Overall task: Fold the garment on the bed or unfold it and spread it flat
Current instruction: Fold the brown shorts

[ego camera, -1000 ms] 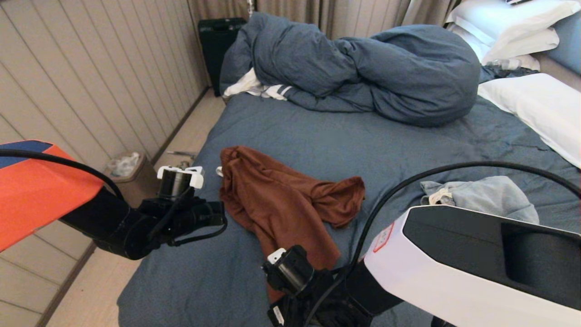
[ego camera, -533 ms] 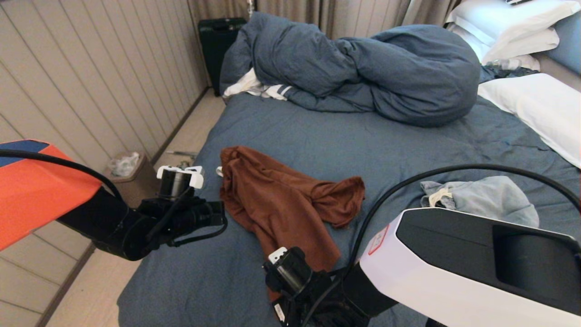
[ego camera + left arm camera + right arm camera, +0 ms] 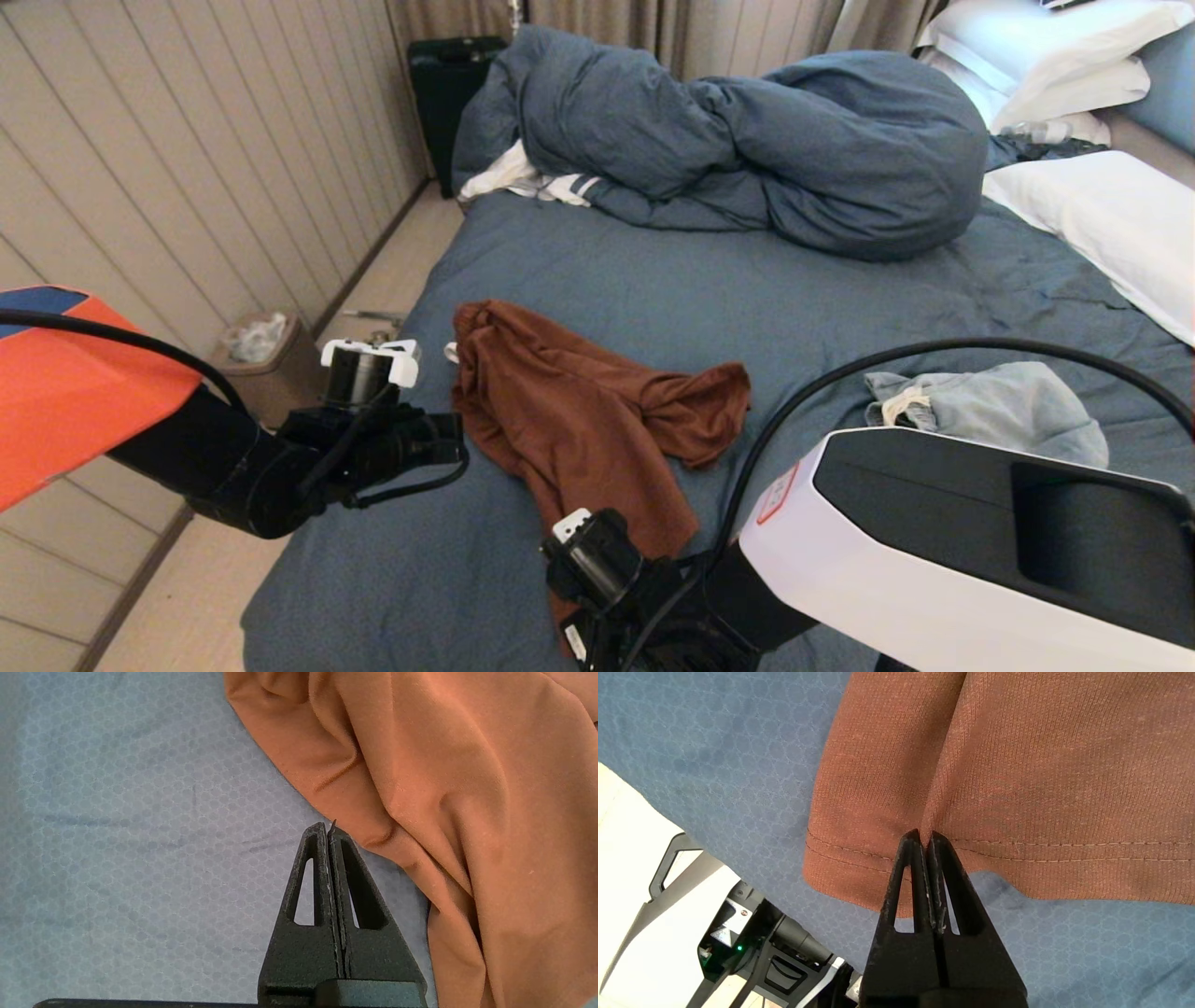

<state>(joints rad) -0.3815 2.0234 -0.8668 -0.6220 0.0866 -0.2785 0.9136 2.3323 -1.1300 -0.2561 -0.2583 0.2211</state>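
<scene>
A crumpled rust-brown garment lies on the slate-blue sheet of the bed, near its front. My right gripper is shut on the garment's stitched hem at the near end, and the cloth puckers up between the tips. In the head view that gripper's fingers are hidden under its wrist. My left gripper is shut with nothing in it. Its tips hover just beside the garment's left edge, over bare sheet.
A bunched blue duvet and white pillows fill the far side of the bed. A grey-blue garment lies to the right. On the floor at the left stand a wastebasket and a black suitcase.
The right arm's white forearm has sunk very slightly. The garment and the left arm stay where they were.
</scene>
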